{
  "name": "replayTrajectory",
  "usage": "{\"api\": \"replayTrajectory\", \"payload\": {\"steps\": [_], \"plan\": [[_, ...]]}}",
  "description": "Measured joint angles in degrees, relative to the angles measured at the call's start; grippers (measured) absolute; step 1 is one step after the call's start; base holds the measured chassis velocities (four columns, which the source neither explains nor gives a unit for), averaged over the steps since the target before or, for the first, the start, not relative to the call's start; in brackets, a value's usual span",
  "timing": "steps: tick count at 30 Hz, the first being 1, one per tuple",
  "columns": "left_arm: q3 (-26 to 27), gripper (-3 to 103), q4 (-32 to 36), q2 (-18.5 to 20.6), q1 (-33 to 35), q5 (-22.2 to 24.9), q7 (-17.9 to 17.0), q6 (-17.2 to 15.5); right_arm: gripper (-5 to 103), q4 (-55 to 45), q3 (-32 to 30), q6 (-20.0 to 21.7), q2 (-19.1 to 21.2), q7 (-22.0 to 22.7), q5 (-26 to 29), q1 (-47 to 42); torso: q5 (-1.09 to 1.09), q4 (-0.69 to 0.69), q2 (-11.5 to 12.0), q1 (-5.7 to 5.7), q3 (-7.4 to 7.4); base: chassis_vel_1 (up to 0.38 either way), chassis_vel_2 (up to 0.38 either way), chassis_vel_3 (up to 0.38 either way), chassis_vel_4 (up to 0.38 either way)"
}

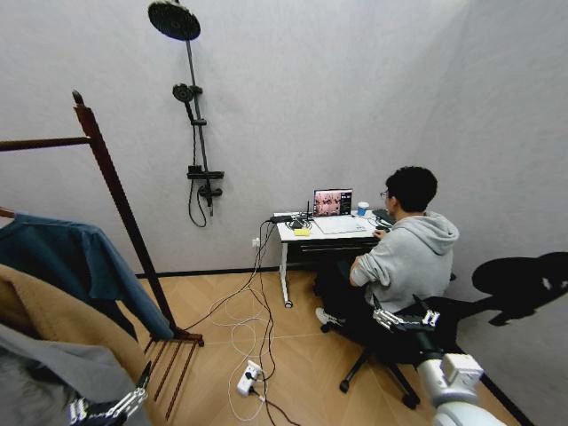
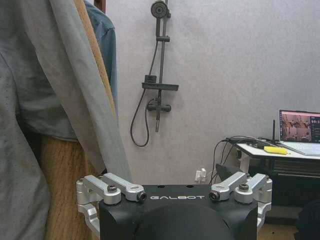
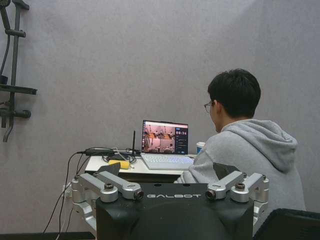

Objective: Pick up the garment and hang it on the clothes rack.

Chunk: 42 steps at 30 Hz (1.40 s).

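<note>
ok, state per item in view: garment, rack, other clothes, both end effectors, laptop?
garment: hanging at the clothes rack, draped limp, not held.
clothes rack: upright, clothes hanging at it.
tan coat: hanging in front of the garment.
grey jacket: hanging, nearest the camera.
left end effector: low beside the hanging clothes, empty.
right end effector: raised toward the desk, empty.
laptop: open, screen lit.

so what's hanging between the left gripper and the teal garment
In the head view, the tan coat and a grey jacket hang between the left gripper and the garment.
</note>
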<state>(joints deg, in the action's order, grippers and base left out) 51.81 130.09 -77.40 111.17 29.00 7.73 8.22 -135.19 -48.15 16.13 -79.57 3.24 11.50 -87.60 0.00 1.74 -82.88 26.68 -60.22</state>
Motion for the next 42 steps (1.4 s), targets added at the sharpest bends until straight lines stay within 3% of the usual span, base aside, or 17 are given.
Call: {"api": "replayTrajectory", "payload": {"steps": [26,42], "plan": [[0.0,100,0.0,0.0,0.0,0.0,0.0,0.0,100,-0.9,3.1,-1.6,-2.5,-0.2,-2.1,-1.7,-0.01,0.00,0.0,-0.02,0.01,0.138,-0.138,-0.137,0.135],[0.0,100,0.0,0.0,0.0,0.0,0.0,0.0,100,2.0,4.7,-4.7,-4.1,-0.8,-4.1,-2.0,-0.01,0.00,0.0,-0.02,0.01,0.159,-0.159,-0.156,0.162]]}}
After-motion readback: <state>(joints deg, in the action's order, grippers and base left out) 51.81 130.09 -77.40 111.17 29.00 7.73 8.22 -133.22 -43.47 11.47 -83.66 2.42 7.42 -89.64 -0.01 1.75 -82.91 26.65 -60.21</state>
